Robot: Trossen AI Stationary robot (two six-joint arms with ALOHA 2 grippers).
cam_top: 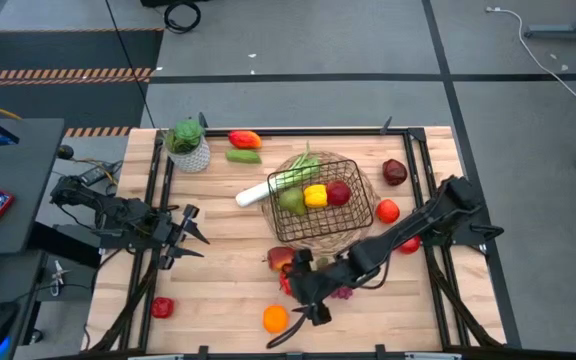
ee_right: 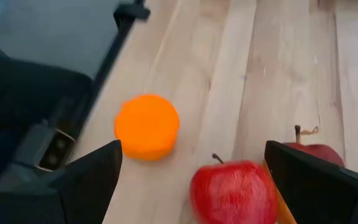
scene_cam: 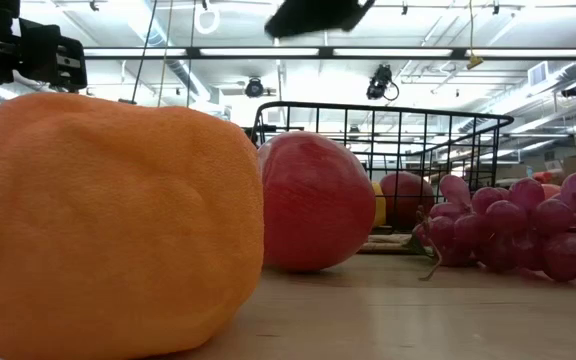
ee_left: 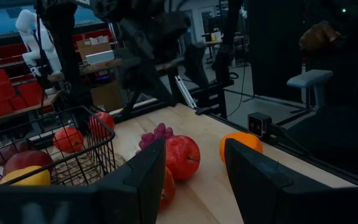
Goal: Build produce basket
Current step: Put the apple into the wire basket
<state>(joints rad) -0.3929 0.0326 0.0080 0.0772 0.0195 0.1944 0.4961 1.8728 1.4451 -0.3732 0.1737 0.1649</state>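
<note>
The right hand [cam_top: 303, 300] hangs with fingers spread wide and empty, just above an apple [ee_right: 234, 191], the orange [ee_right: 146, 126] just beyond it. The high view shows the basket [cam_top: 320, 203] behind this hand, holding produce, on the desk [cam_top: 218, 270]. The left hand [cam_top: 190, 237] waits well apart, part open, empty. The low view shows grapes [scene_cam: 528, 230].

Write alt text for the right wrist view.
The open right gripper hovers over a red apple on the wooden table, its dark fingers either side. An orange lies beside it, a second apple partly hidden.
</note>
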